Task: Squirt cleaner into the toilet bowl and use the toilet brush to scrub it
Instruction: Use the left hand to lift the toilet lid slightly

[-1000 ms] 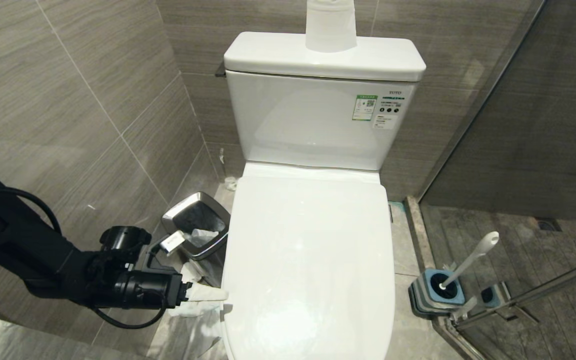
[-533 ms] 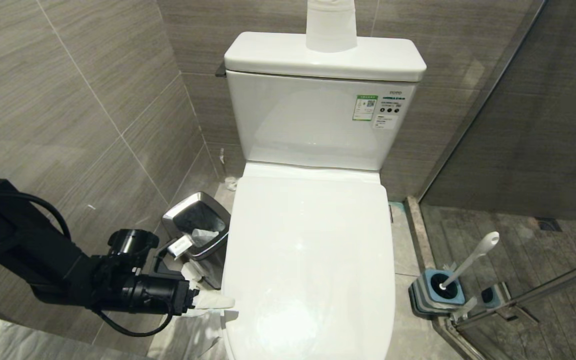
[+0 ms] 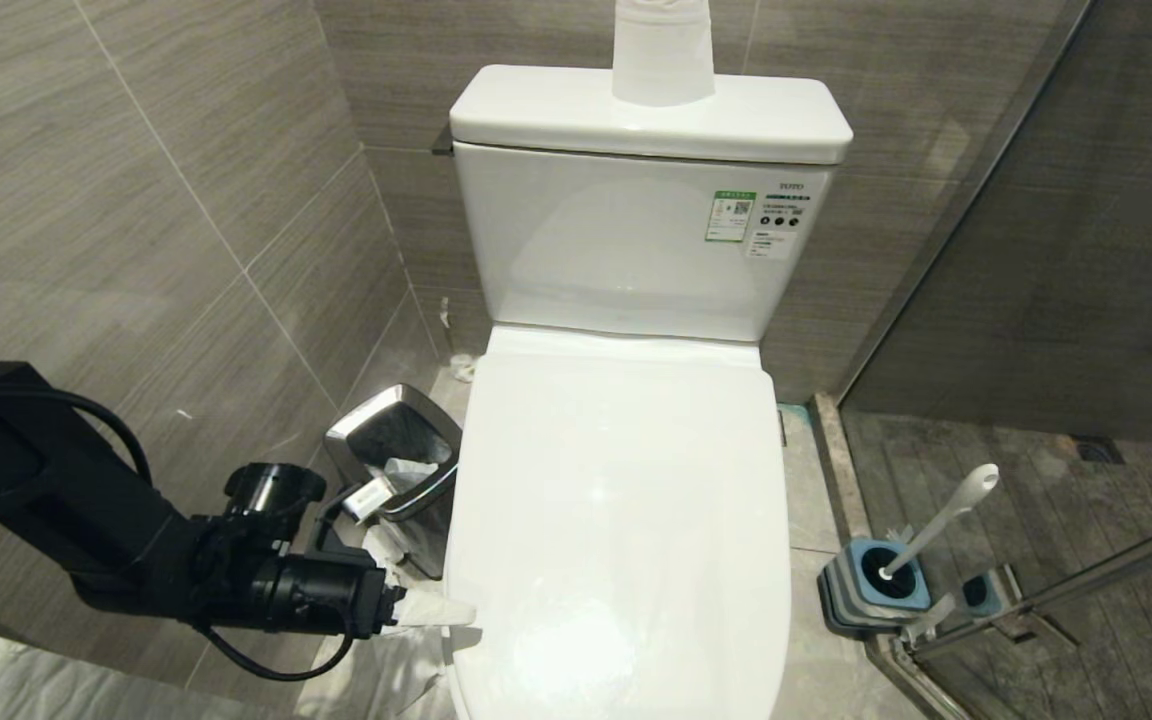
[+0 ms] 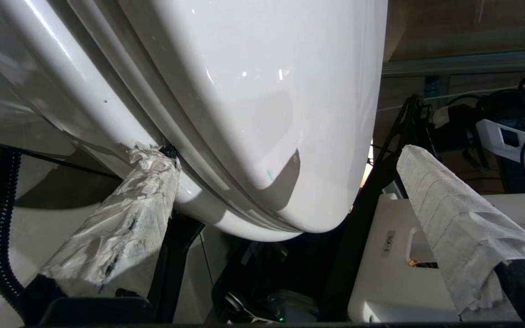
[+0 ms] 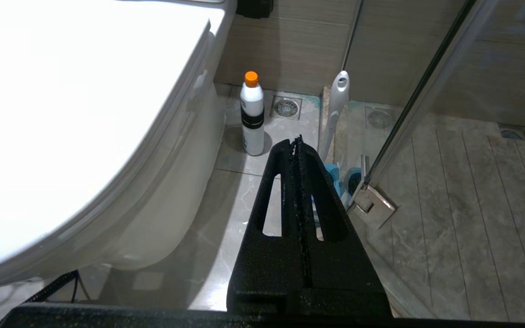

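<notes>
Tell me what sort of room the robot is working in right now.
A bathroom, most likely a small tiled one. A white toilet with its lid down and a tank fills the middle, a toilet brush stands in its holder beside a glass shower partition, and a steel-rimmed bin sits by the wall.

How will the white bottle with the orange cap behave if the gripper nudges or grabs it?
The bottle is tall and slim and stands upright on the smooth floor tile, so a push near the orange cap would probably tip it. Its round body would likely roll once down. The surface looks glossy, so possibly slippery; a mid-body grip at the black band seems safest.
</notes>
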